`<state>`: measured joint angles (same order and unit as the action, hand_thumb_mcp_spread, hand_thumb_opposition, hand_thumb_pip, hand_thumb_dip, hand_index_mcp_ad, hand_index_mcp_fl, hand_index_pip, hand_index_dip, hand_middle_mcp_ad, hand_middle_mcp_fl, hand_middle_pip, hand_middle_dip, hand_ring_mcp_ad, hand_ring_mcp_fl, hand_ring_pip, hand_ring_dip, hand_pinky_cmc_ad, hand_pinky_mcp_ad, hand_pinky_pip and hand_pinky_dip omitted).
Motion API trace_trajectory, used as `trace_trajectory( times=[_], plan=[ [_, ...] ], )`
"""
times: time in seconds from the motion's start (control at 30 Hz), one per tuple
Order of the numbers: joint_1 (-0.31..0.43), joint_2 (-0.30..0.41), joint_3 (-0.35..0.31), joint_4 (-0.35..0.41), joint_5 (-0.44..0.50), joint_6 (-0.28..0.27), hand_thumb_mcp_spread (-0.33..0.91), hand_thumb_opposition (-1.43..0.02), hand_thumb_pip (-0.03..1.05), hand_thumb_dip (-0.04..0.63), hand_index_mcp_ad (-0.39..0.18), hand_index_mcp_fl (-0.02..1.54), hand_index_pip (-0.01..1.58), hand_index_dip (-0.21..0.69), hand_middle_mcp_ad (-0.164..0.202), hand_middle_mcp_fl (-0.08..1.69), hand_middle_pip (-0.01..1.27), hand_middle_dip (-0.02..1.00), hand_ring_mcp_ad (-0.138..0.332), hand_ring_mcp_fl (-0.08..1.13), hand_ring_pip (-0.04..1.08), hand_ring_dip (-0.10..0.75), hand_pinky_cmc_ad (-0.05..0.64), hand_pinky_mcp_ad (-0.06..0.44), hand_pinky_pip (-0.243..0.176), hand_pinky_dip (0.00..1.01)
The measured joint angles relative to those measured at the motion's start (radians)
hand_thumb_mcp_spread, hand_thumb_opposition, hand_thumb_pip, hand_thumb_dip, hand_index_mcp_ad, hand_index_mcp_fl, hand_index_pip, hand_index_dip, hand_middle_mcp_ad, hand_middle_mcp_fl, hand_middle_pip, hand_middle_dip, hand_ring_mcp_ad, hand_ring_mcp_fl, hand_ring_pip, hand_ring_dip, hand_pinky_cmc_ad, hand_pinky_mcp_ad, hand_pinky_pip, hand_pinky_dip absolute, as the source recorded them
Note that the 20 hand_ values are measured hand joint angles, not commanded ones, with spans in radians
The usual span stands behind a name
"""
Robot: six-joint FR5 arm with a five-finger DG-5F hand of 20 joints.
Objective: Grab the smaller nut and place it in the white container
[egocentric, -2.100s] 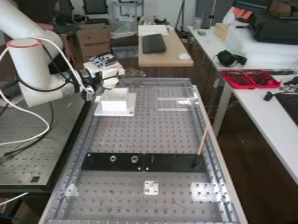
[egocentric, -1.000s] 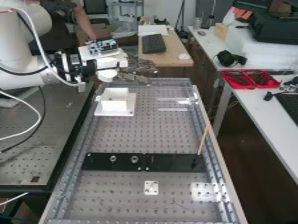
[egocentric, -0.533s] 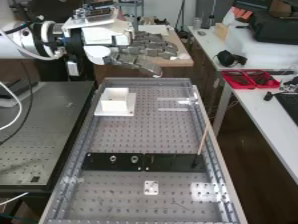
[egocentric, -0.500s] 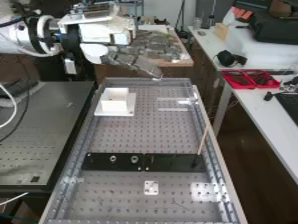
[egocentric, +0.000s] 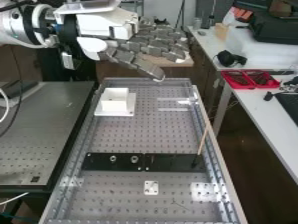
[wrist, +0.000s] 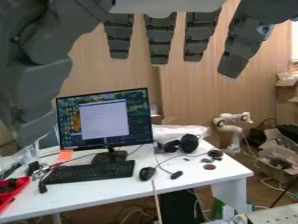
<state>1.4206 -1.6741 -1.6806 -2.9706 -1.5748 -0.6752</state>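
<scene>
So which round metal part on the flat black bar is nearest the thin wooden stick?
The bearing: it stands between the larger nut and the stick.

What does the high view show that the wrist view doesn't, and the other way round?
High view: the white container, and the larger nut and the bearing beside each other on the flat black bar.

Wrist view: a monitor on its stand and, further back, a small white robot arm.

Both: the hand, fingers open, plus a white side table bearing black headphones and a red tray.
</scene>
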Motion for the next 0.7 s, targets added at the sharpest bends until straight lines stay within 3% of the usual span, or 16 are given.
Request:
trace_trajectory(
  times=[0.7],
  plan=[
    [-0.015, -0.02, 0.025, -0.004, -0.029, 0.019, 0.18, -0.71, 0.58, 0.105, -0.152, 0.02, 0.08, 0.188, 0.068, -0.01, 0.12, 0.24, 0.15, 0.0, 0.07, 0.138, 0.412, 0.314, -0.089, 0.26]
  ],
)
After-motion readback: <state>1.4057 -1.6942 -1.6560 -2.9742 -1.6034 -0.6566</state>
